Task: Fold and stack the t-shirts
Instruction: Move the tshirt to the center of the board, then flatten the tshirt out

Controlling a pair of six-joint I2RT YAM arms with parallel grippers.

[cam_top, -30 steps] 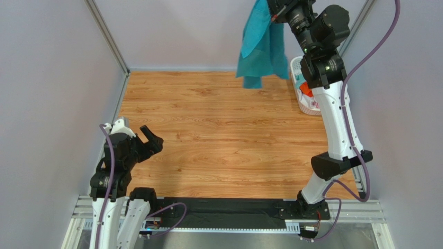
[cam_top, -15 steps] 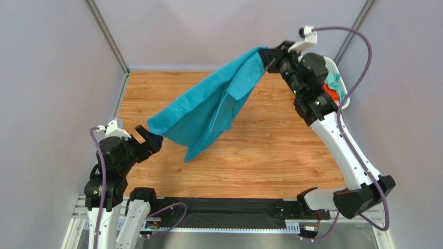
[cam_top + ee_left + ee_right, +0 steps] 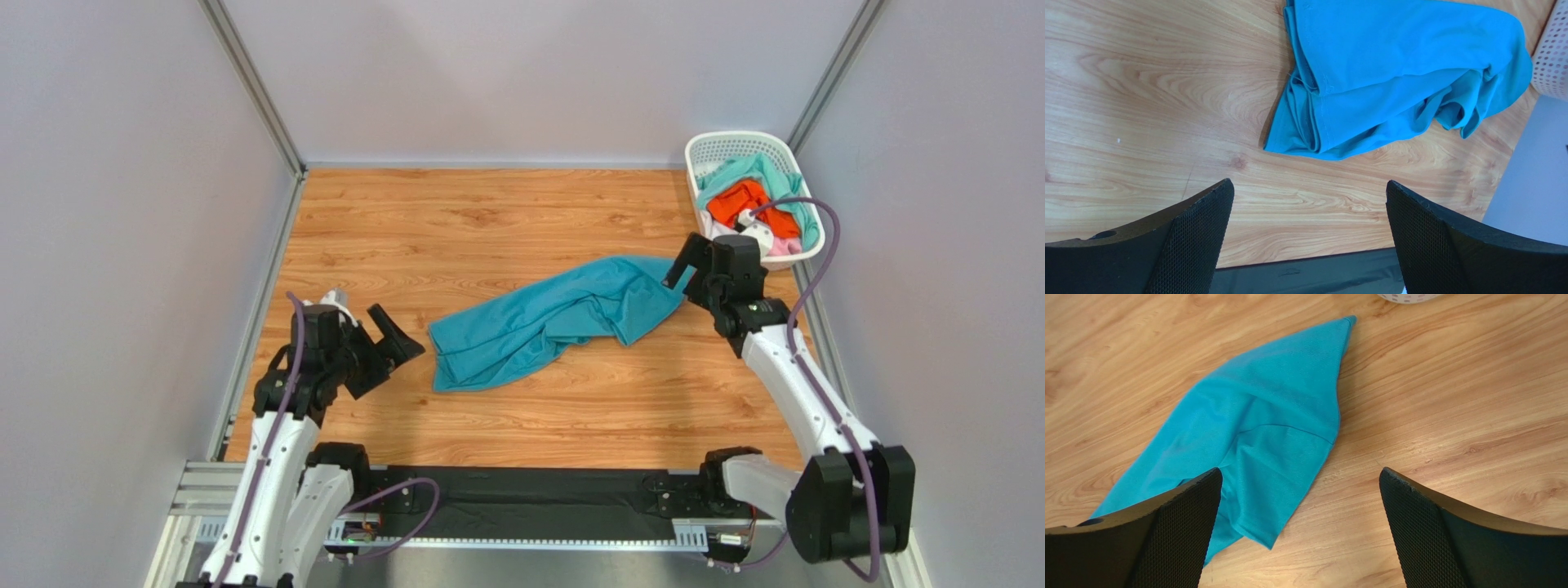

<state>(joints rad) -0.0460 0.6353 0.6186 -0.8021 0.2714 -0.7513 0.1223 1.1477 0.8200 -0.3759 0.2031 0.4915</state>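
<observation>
The left tool (image 3: 1308, 185) hovers spread and empty over the counter (image 3: 405, 233), just left of the crumpled teal t-shirt (image 3: 552, 321) lying mid-counter. The right tool (image 3: 1300, 471), likewise spread and empty, is above that shirt's right end. Farther right, the white basket (image 3: 736, 137) holds an orange t-shirt (image 3: 740, 202) and a mint-green t-shirt (image 3: 773, 172).

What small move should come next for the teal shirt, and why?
Probably the open left tool should reach forward and pinch the near edge of the teal shirt: it lies crumpled on the table, and the right tool is open too.
</observation>
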